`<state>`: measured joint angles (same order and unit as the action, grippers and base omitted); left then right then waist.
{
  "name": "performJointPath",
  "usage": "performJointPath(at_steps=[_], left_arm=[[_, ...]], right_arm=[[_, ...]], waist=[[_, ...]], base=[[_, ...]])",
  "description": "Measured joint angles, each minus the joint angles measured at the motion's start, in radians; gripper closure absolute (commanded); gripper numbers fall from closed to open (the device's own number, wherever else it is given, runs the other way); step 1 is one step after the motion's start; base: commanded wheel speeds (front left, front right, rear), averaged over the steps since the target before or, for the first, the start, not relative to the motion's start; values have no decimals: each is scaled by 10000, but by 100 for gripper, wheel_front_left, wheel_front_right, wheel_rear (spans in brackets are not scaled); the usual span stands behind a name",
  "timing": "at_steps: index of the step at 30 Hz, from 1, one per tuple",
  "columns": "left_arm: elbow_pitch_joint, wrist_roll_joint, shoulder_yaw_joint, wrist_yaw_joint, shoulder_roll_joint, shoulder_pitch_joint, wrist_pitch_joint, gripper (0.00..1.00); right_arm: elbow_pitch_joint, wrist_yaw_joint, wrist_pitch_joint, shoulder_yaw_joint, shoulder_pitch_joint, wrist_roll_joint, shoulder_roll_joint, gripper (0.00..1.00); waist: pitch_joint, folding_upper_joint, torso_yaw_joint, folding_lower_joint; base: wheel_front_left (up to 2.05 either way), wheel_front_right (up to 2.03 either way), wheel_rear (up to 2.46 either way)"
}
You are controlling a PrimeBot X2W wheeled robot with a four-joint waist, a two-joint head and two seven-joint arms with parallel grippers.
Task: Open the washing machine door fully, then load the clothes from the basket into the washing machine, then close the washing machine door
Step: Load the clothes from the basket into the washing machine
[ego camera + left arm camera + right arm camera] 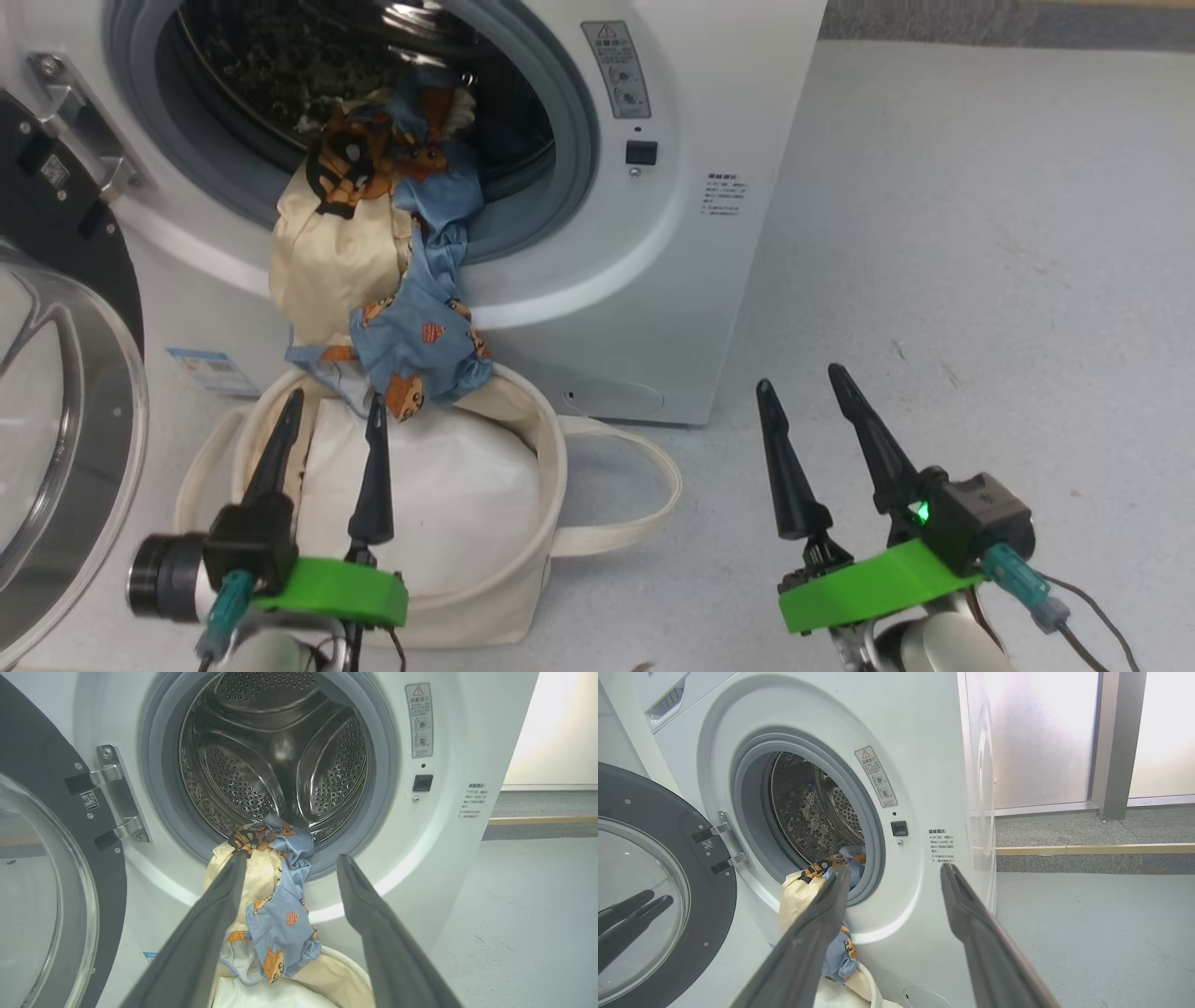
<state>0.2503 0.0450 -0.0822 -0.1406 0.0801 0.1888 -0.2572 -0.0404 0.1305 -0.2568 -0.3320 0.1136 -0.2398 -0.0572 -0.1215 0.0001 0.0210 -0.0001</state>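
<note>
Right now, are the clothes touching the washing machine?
Touching. The left wrist view shows the clothes draped over the grey rubber ring of the washing machine, hanging down its white front.

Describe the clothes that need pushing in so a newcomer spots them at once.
Find the white washing machine with its round opening. From the opening's lower lip, the clothes hang out and down over the cream basket. They are light-blue fabric with orange-brown cartoon figures and a beige panel, unlike the plain white bundle in the basket.
</note>
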Motion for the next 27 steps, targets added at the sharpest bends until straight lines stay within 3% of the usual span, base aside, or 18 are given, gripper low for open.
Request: performJointPath(at_steps=[5, 27], left_arm=[[-926, 493, -33, -17, -259, -912, 0, 0], [-838, 364, -364, -267, -286, -1076, 0, 0]], right_arm=[[-42, 0, 0, 134, -209, -84, 2, 0], [-15, 0, 0, 142, -199, -157, 4, 0]], waist=[[275, 0, -83, 2], [38, 0, -22, 1]], base=[[0, 0, 0], [0, 0, 0]])
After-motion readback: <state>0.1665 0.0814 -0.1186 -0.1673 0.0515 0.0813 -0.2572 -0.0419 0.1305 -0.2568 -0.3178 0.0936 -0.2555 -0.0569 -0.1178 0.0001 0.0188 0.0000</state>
